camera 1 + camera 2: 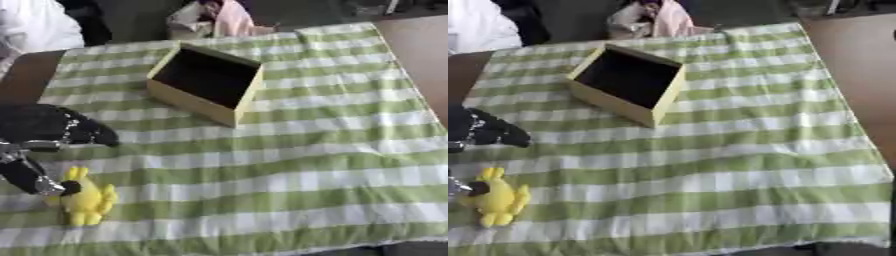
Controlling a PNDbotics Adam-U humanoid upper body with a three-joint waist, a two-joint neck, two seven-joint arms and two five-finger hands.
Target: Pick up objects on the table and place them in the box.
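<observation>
A small yellow plush toy (pixel 87 200) lies on the checked cloth near the front left corner. My left hand (pixel 44 127) comes in from the left edge just above it. Its upper fingers (pixel 87 134) stretch out to the right, well apart from the toy. One lower digit (pixel 35 177) reaches down, and its dark tip hovers above the toy's upper left side. Nothing is pinched between them. The open yellow box (pixel 188 97) with a dark inside stands at the back centre, turned askew, and nothing shows in it. My right hand shows in neither view.
A green and white checked cloth (pixel 306 150) covers most of the table. Bare brown tabletop (pixel 420 45) shows at the right and the far left. A pink and white bundle (pixel 229 20) sits just beyond the far edge behind the box.
</observation>
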